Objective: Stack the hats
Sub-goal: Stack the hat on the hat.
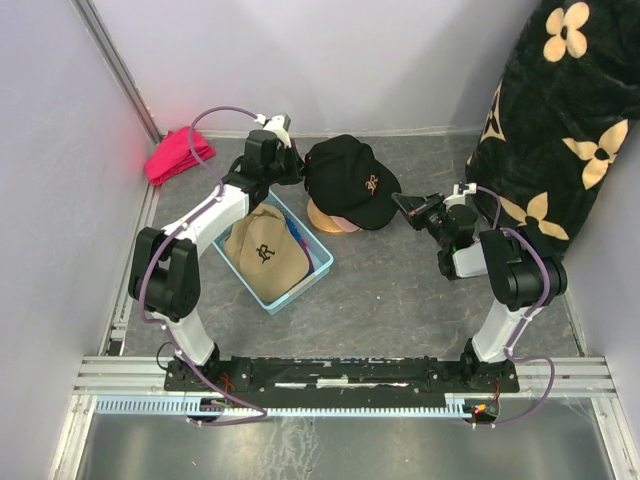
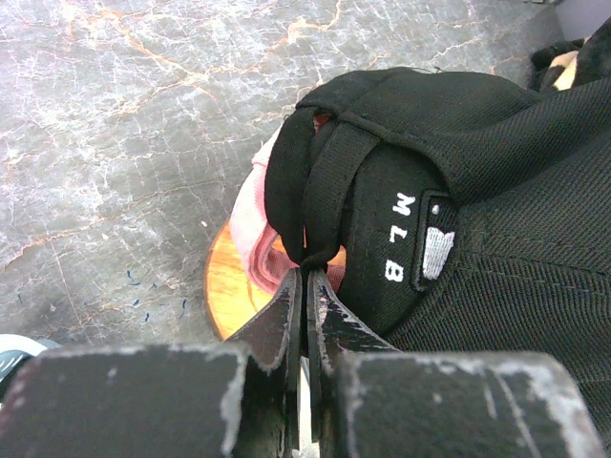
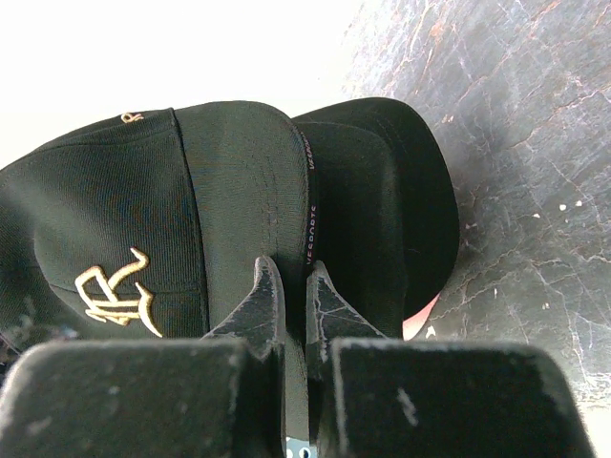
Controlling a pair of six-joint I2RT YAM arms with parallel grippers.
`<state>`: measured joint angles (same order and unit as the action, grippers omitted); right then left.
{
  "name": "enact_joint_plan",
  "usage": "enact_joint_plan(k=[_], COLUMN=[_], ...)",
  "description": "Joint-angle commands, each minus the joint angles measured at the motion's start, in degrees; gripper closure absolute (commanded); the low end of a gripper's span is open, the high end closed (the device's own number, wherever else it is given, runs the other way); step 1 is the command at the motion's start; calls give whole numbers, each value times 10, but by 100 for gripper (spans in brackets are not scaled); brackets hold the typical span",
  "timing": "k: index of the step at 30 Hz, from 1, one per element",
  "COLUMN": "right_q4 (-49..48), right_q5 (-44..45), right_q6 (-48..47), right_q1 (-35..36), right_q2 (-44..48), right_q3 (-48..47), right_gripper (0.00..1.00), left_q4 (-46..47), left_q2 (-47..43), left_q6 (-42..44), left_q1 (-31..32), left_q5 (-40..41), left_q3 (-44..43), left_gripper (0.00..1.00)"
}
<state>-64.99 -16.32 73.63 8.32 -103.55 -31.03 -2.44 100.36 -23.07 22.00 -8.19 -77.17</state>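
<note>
A black hat (image 1: 350, 178) with a gold logo hangs between both grippers over a light pink hat (image 1: 345, 224) on a round wooden stand (image 1: 318, 216). My left gripper (image 1: 300, 168) is shut on the black hat's back strap (image 2: 325, 181). The pink hat (image 2: 250, 221) and the stand (image 2: 224, 286) show just below the strap. On the opposite side, my right gripper (image 1: 402, 205) is shut on the black hat's brim (image 3: 250, 191). A darker black brim (image 3: 382, 200) and a pink sliver (image 3: 420, 321) lie beneath it. A tan hat (image 1: 265, 255) sits in the bin.
A light blue bin (image 1: 305, 282) stands left of centre and holds the tan hat over other coloured fabric. A red-pink cloth bundle (image 1: 178, 155) lies in the back left corner. A black flowered blanket (image 1: 560, 130) fills the back right. Walls close in on the left and back.
</note>
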Motion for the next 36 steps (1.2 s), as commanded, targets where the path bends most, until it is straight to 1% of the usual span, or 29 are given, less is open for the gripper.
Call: enact_joint_plan(k=[1, 11, 23, 31, 36], right_q4=[242, 251, 292, 296, 295], right_q5=[68, 71, 81, 79, 72], right_q6=[-115, -123, -141, -140, -145], right_q1=[6, 6, 10, 10, 10], right_q2=[-63, -62, -44, -34, -4], right_q3=[36, 40, 33, 31, 35], right_gripper=[98, 98, 98, 98, 98], left_q4=[-41, -43, -56, -48, -49], left_q2=[22, 30, 54, 29, 15], left_q6=[-13, -13, -11, -17, -25], left_q1=[5, 5, 4, 4, 4], left_q5=[15, 37, 75, 86, 81], left_q3=[20, 35, 45, 47, 45], left_gripper=[97, 97, 97, 97, 97])
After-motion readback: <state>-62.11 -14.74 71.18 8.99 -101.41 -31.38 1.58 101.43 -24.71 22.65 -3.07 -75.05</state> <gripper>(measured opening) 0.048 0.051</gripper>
